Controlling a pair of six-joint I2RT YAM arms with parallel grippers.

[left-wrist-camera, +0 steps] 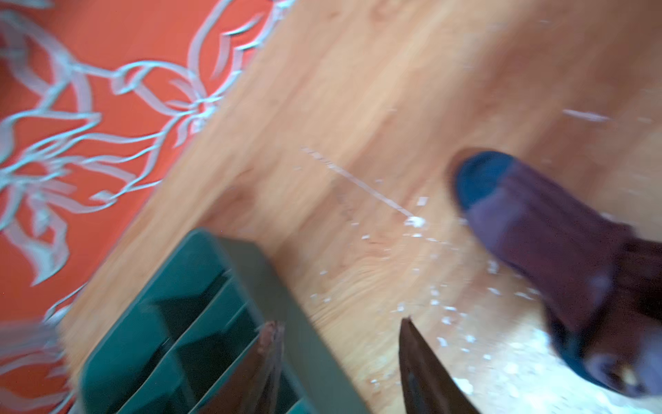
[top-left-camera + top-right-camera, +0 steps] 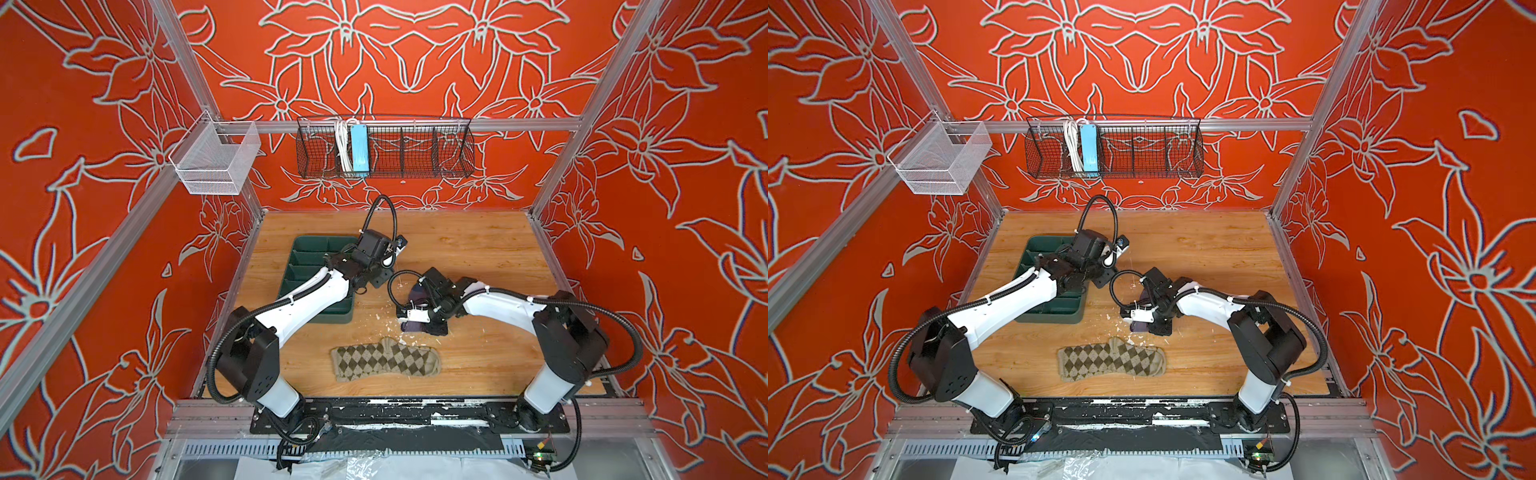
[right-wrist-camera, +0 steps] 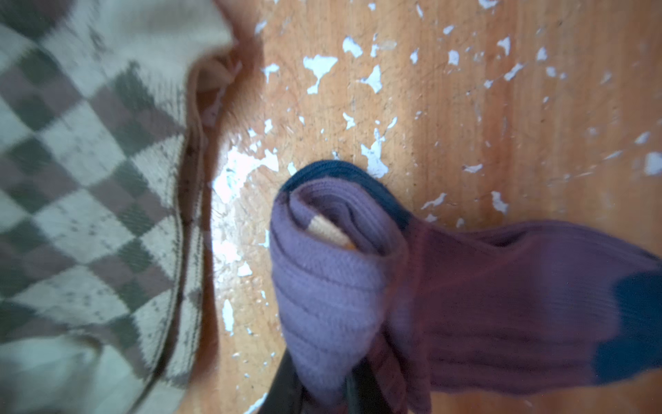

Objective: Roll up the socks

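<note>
Wood tabletop (image 2: 478, 249), right gripper (image 3: 318, 385) pinching part-rolled purple sock (image 3: 322, 286), left gripper (image 1: 339, 324) parted, empty, by green tray (image 2: 332, 319), argyle sock (image 2: 384, 363) flat.

Left arm (image 2: 309, 297), right arm (image 2: 496, 305): white moulded link shells; black blocky joint housings, the left near one dotted with small round holes; black corrugated cable conduits looped alongside, bound by white ties; left gripper (image 1: 340, 322): dark, tapered fingers (image 1: 422, 369); black wrist assemblies.
</note>
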